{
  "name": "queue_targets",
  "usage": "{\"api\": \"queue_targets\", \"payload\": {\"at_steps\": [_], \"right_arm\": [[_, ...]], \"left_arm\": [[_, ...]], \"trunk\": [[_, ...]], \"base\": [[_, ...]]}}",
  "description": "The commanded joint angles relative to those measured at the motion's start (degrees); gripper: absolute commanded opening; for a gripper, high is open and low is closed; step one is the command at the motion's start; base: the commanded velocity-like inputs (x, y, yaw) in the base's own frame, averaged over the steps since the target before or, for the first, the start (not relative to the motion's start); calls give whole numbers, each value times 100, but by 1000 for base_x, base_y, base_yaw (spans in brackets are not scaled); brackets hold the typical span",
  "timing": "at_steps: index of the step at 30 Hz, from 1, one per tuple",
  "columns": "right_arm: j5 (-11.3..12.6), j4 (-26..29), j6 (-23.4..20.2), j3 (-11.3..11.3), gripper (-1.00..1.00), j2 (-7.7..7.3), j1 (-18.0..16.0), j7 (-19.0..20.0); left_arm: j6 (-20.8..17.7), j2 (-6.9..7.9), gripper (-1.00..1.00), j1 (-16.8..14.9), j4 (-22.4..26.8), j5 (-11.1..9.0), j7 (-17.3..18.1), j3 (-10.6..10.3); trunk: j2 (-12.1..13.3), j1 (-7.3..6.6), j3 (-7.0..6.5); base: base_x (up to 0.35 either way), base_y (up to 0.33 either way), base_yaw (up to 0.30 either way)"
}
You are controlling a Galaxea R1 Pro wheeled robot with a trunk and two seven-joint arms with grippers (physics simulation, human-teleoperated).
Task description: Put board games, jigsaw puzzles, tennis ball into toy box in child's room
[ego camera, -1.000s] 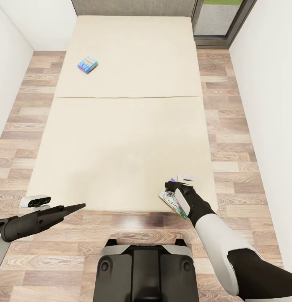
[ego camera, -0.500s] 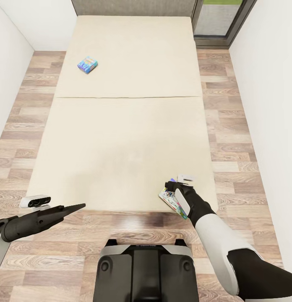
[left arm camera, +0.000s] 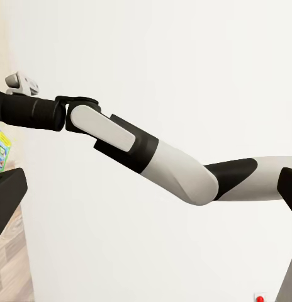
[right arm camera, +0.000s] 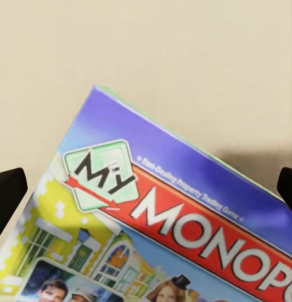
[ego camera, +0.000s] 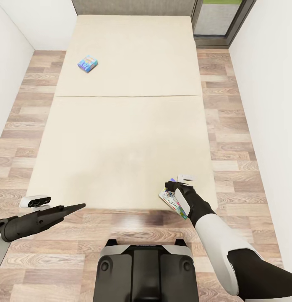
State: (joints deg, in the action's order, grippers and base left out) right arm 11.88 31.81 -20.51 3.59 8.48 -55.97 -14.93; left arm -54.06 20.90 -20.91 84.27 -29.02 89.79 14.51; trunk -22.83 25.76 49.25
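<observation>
The bed lies ahead in the head view. A small blue board game rests on its far left section. The Monopoly board game is held tilted in my right gripper at the bed's near right corner, and its lid is close up in the right wrist view. My right gripper holds this box, with its dark fingertips spread to either side. My left gripper hangs open over the floor off the bed's near left corner, holding nothing.
White walls flank the bed, with strips of wood-plank floor on both sides. A grey headboard and a dark-framed window stand at the far end. My base is at the bed's foot. A red wall button shows.
Only the bed and room have shifted by a hair, so my base moved slightly. Neither arm nor either board game has visibly moved.
</observation>
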Motion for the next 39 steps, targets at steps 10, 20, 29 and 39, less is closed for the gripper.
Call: {"api": "queue_targets", "payload": {"at_steps": [10,20,29,39], "right_arm": [[60,9,-24,37,100,-5,-1,-54],[60,9,-24,36,100,-5,-1,-54],[60,9,-24,36,100,-5,-1,-54],[60,37,-22,32,100,-5,-1,-54]], "left_arm": [[-61,-1,100,-1,2,2,21,-1],[-61,-4,100,-1,2,2,21,-1],[-61,-3,100,-1,2,2,21,-1],[-61,-4,100,-1,2,2,21,-1]], "trunk": [[-9,3,6],[-9,3,6],[-9,3,6],[-9,3,6]], "base": [[-20,0,0],[-1,0,0],[-47,0,0],[-13,0,0]]}}
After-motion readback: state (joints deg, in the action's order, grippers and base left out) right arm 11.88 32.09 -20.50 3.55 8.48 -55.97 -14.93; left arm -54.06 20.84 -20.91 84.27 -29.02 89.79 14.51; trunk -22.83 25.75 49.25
